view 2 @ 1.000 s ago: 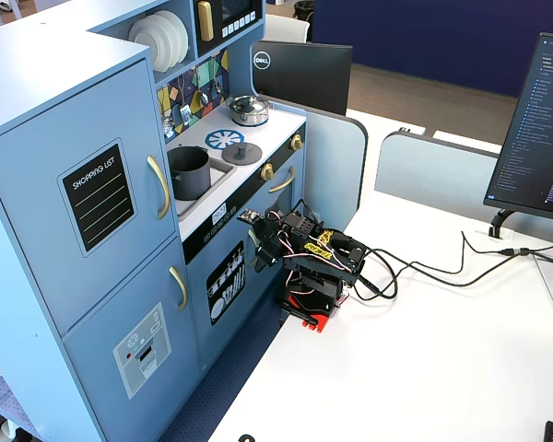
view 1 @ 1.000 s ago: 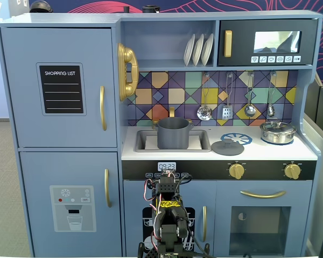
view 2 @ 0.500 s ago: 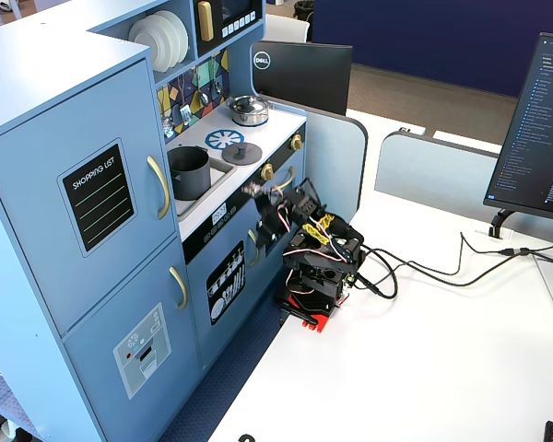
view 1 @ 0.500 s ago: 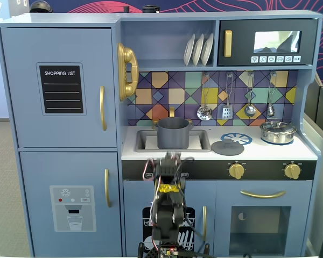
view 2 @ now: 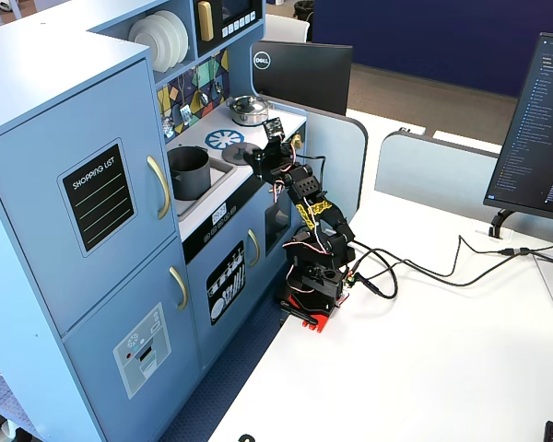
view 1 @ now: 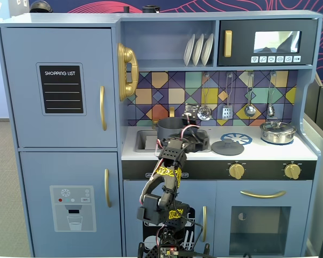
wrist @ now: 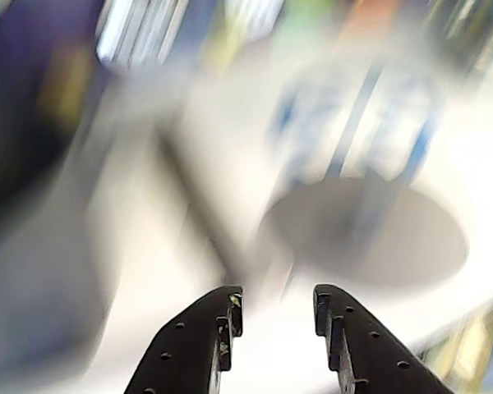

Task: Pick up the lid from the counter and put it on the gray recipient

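Note:
The lid (view 1: pixel 227 147), a flat dark-gray disc with a small knob, lies on the white counter to the right of the sink. The gray recipient (view 1: pixel 168 128) stands in the sink, its lower part hidden by my arm; it also shows from the side (view 2: pixel 189 172). My gripper (view 1: pixel 200 141) hovers over the counter between the pot and the lid. In the wrist view, which is heavily blurred, the gripper (wrist: pixel 277 300) is open and empty, and the lid (wrist: pixel 370 238) lies just ahead to the right. In the side fixed view the gripper (view 2: pixel 256 158) covers only the right edge of the lid.
A shiny silver pot (view 1: pixel 278 132) stands at the counter's right end, behind a blue-and-white burner print (view 1: pixel 238 138). Utensils (view 1: pixel 226 110) hang on the backsplash above. Gold knobs (view 1: pixel 236 171) line the front. A desk with cables (view 2: pixel 415 272) and a monitor (view 2: pixel 546 129) lies beside the toy kitchen.
My arm has risen from a folded pose below the counter front and reached up over the counter edge toward the lid. The lid and both pots have not moved.

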`<control>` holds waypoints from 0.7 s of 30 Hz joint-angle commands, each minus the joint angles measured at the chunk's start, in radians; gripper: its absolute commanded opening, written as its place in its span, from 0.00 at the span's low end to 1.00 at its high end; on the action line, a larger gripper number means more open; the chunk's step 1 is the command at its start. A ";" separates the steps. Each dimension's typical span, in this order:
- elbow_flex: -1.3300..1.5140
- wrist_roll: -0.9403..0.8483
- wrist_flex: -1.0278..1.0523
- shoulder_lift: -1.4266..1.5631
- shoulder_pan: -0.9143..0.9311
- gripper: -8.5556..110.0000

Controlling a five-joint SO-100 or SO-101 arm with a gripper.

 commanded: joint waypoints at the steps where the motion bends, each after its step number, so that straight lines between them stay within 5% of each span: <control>1: 0.046 -0.023 -0.187 -0.023 0.063 0.07; 5: 0.115 -0.058 -0.321 -0.071 0.080 0.07; 15: 0.150 0.028 -0.535 -0.199 0.141 0.33; 21: 0.127 0.037 -0.589 -0.298 0.161 0.34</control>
